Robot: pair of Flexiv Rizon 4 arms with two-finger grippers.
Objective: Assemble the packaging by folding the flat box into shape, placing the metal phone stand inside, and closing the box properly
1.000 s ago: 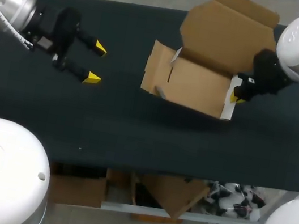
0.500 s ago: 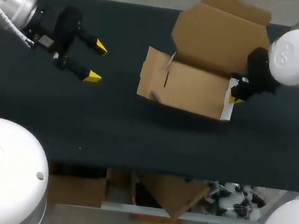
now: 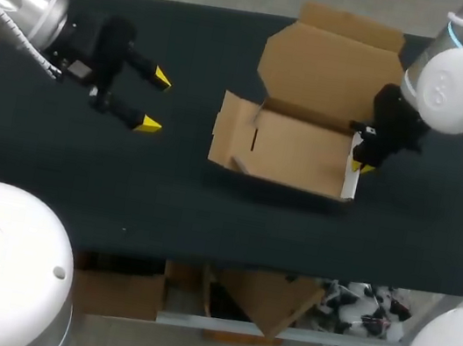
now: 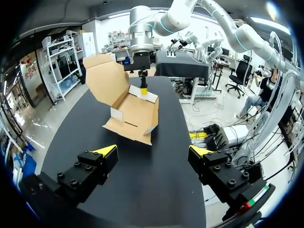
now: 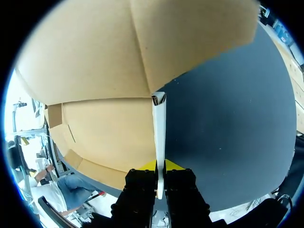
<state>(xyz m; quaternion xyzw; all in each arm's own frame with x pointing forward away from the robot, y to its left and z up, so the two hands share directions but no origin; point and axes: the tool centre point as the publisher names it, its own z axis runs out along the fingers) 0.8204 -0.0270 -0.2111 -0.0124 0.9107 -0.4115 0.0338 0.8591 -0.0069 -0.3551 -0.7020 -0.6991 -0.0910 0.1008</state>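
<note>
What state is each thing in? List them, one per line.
box: partly formed, open, resting on the table.
lid: raised, not closed.
right gripper: shut on the box's white end wall.
left gripper: open, empty, apart from the box.

A dark counter [image 3: 164, 206] stretches across; on it, right of the middle, sits an open cardboard box [image 3: 293, 152], lid raised.

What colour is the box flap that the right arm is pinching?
White flap, on a brown box; clearest in the right wrist view.
</note>
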